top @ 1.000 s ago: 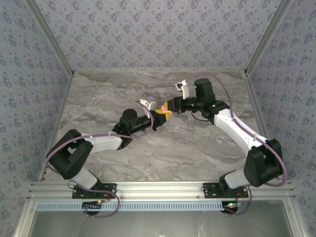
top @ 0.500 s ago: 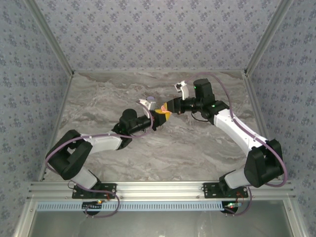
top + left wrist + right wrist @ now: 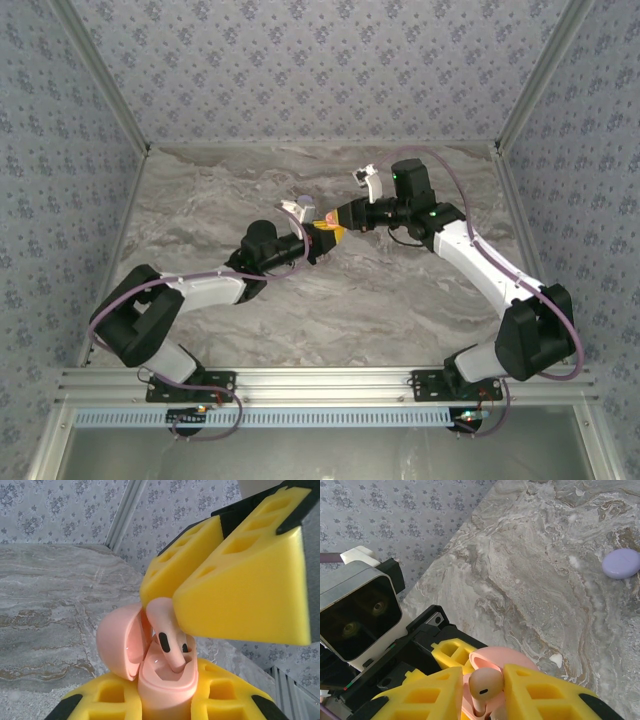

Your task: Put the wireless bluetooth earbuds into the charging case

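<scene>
My left gripper (image 3: 167,702) is shut on a pink charging case (image 3: 167,685), held upright with its lid (image 3: 117,642) swung open to the left. A pink earbud (image 3: 167,640) stands stem-down in one of the case's slots. Its head (image 3: 485,682) sits between the yellow pads of my right gripper (image 3: 484,677). The right pad lies against the head and a thin gap shows on the left side, so the jaws are slightly parted. From above, both grippers (image 3: 322,240) (image 3: 340,215) meet over the middle of the marble table.
A lilac round case (image 3: 620,563) lies shut on the marble table (image 3: 545,595) beyond the grippers and shows from above as well (image 3: 303,201). A small pale speck (image 3: 556,659) lies near the pink case. Patterned walls enclose the table on three sides.
Both arms stay almost still where they meet. From above nothing visibly moves.
</scene>
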Controlling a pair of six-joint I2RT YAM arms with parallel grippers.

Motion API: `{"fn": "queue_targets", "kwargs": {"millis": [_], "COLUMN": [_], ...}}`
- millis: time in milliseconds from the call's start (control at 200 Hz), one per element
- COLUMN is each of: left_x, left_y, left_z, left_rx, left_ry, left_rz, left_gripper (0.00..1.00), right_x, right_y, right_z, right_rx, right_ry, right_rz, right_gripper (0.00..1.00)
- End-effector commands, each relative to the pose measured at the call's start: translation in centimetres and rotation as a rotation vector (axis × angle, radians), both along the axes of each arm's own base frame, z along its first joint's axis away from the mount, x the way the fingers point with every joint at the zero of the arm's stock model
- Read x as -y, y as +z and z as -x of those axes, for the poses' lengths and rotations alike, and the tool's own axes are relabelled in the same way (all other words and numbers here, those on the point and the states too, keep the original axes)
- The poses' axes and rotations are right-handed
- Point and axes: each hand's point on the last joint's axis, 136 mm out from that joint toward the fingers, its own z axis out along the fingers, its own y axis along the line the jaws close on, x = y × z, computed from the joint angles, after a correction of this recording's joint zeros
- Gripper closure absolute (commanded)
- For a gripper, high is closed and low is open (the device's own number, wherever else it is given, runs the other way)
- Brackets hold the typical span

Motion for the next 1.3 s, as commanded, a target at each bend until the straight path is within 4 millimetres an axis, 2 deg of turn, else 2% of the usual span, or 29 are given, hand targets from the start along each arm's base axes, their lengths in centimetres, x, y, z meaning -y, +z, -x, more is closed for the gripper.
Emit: {"fn": "queue_targets", "kwargs": {"millis": [0, 645, 810, 825, 855, 1294], "left_x": [-0.1, -0.3, -0.1, 0.0, 0.1, 0.0], "left_y": [3.1, 2.4, 2.6, 2.6, 2.7, 2.7], "left_z": [0.3, 0.8, 1.3, 1.3, 1.4, 1.6], "left_rx": [0.081, 0.138, 0.167, 0.17, 0.174, 0.188], "left_ry": [-0.001, -0.011, -0.031, -0.034, -0.037, -0.042], "left_rz": [0.036, -0.061, -0.073, -0.076, -0.079, -0.097], "left_gripper": [0.93, 0.93, 0.93, 0.93, 0.93, 0.93], "right_x": [0.1, 0.2, -0.1, -0.2, -0.3, -0.6], "right_y": [1.7, 2.1, 1.3, 2.4, 2.5, 1.8], "right_z": [0.5, 1.3, 2.0, 1.8, 1.9, 2.4], "right_rx": [0.043, 0.06, 0.043, 0.065, 0.066, 0.06], "right_ry": [0.008, 0.034, 0.063, 0.064, 0.073, 0.091], "right_rz": [0.005, 0.023, 0.043, 0.034, 0.036, 0.087], "right_gripper": [0.71, 0.7, 0.71, 0.71, 0.71, 0.71]}}
